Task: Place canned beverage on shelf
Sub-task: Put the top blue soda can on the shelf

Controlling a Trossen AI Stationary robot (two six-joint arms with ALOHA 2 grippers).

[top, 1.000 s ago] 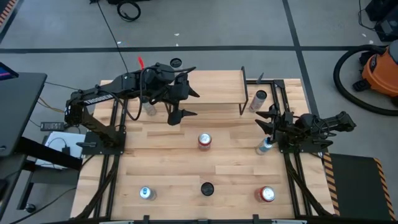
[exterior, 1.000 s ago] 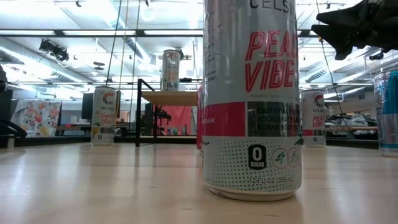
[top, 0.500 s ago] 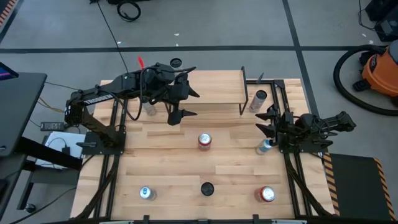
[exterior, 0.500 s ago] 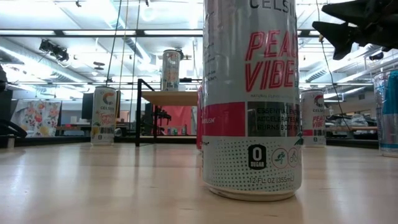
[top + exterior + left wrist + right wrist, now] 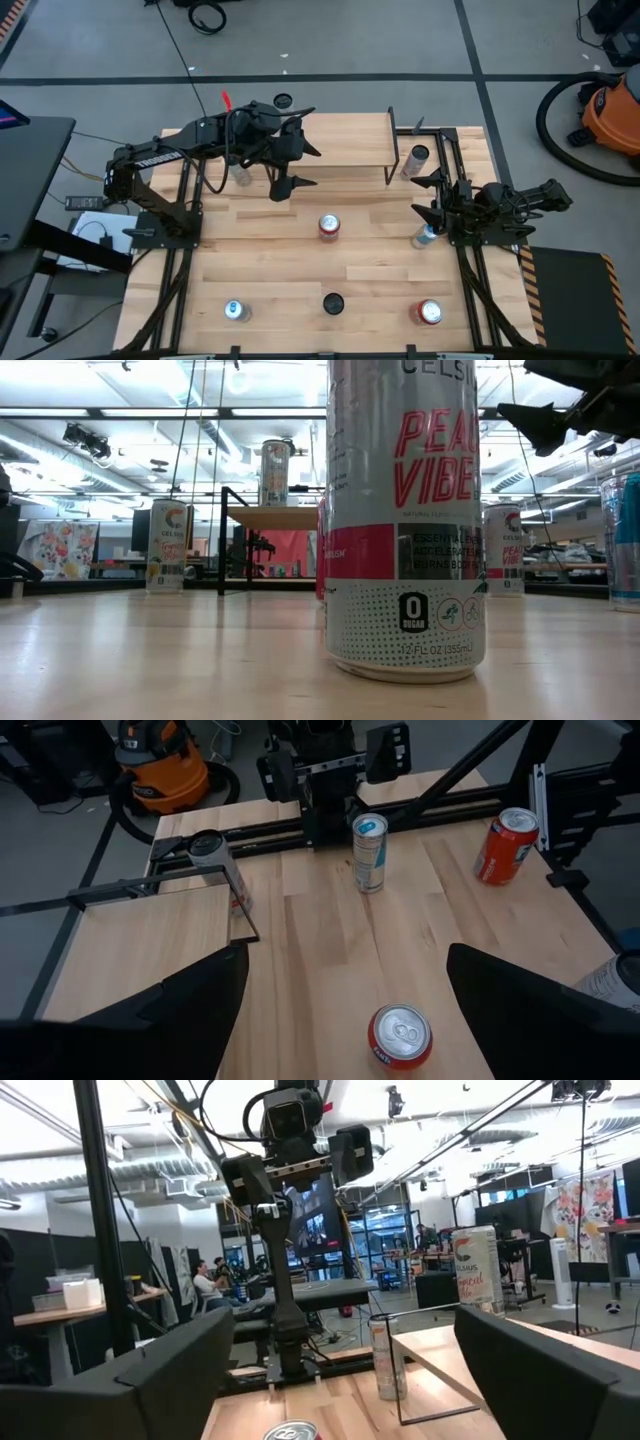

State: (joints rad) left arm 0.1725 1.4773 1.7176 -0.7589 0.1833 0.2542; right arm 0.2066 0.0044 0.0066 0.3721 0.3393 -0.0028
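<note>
1. One can (image 5: 274, 472) stands upright on the shelf (image 5: 340, 153), which sits at the table's (image 5: 270, 270) far edge.
2. Blue-and-white can (image 5: 427, 235) stands upright on the table, below the right gripper (image 5: 427, 195); fingers apart, not touching it.
3. Versus one second ago: right gripper's fingers are spread wider above that can.
4. Left gripper (image 5: 303, 166) hovers at the shelf's left end, fingers apart, empty.
5. Red can (image 5: 328, 227) stands mid-table.
</note>
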